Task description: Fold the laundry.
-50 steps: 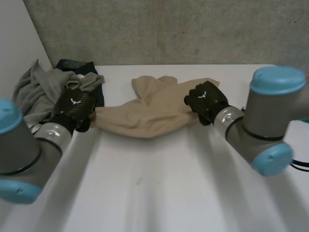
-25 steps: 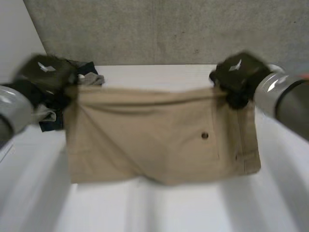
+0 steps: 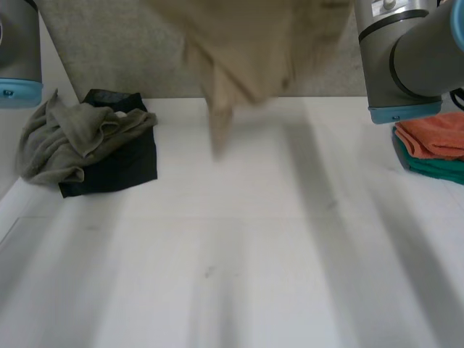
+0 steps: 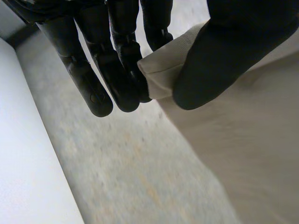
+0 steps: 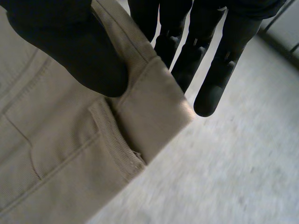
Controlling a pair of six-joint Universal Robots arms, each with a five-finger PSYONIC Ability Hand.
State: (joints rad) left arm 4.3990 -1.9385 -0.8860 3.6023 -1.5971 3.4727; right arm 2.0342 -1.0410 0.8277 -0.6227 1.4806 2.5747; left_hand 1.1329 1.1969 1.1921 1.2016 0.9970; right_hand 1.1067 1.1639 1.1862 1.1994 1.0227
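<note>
Above the table's [image 3: 239, 254] far left corner the left arm [image 3: 14, 51] reaches up, and on that corner lies the unsorted heap: a crumpled grey-green garment [image 3: 65, 138] lying partly over a dark one [image 3: 123, 163]. The left hand [image 4: 114, 56] is closed on one top corner of the beige shorts [image 3: 246, 51], at a leg hem, thumb pressed against straight fingers with the folded edge of the cloth between them. The shorts hang high over the table's far middle, clear of its surface, bunched toward a trailing point rather than spread flat. The right hand [image 5: 70, 46] pinches the other top corner at the waistband, thumb on the outer face just above a belt loop [image 5: 114, 140] and fingers behind the band. The right arm [image 3: 406, 58] stands above the table's far right side, and at the table's right edge sits an orange cloth [image 3: 435, 138] on a teal one [image 3: 435, 168], seemingly pieces already folded. I judge this to be the lift-and-shake step, with the garment raised by its waistband and a leg hem to let it drop open before any fold is made. The next move calls for both hands to keep their pinch, draw apart enough to pull the edge between them taut, and come down together so the shorts land flat on the table's open middle, away from both piles.
</note>
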